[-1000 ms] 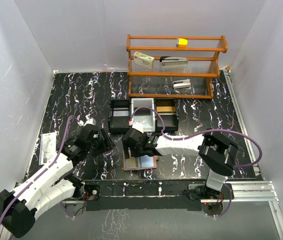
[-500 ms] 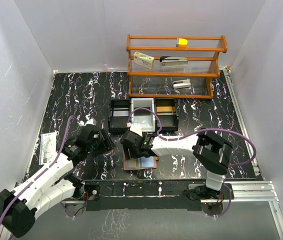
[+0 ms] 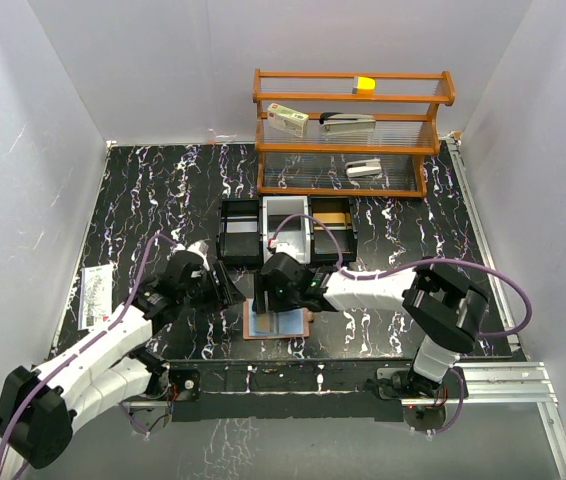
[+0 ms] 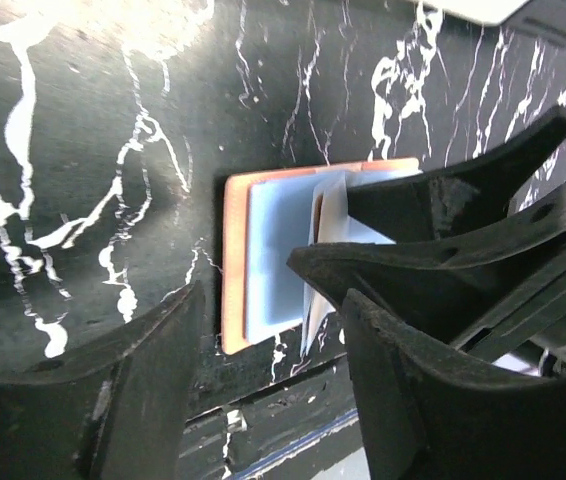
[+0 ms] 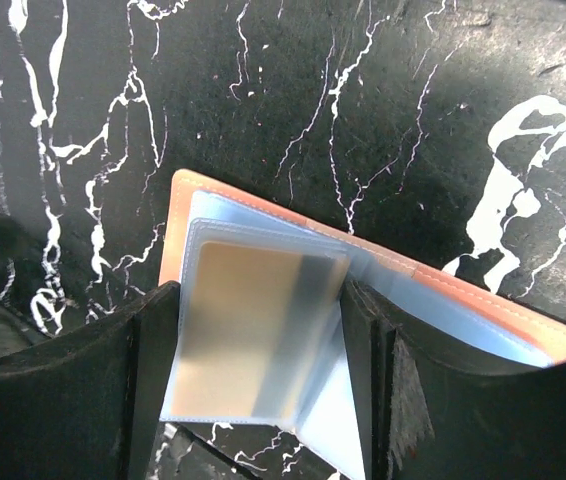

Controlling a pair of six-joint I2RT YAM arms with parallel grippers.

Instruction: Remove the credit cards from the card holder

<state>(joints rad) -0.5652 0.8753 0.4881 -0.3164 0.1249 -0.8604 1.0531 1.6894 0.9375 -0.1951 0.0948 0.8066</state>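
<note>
The card holder [image 3: 281,326] lies open on the black marble table, a salmon-pink cover [image 5: 523,325] with pale blue sleeves [image 4: 268,250]. One sleeve stands raised, and a yellow-orange credit card [image 5: 233,330] shows inside it. My right gripper [image 3: 275,300] hangs over the holder, open, and its fingers [image 5: 153,380] sit at the raised sleeve's two side edges. Just left of the holder my left gripper [image 3: 225,290] is open and holds nothing. In the left wrist view the right gripper's fingers [image 4: 433,275] cover the holder's right half. No other credit cards show.
A black three-part tray [image 3: 235,232] sits just behind the holder. Behind the tray stands a wooden shelf [image 3: 353,150] bearing a pale yellow-green box [image 3: 288,120] and a stapler [image 3: 348,122]. A plastic packet [image 3: 95,295] lies at the left. The table's front edge is close below the holder.
My left gripper has moved right, closer to the holder's left edge. My right gripper has stayed over the holder and its jaws have narrowed slightly round the raised sleeve.
</note>
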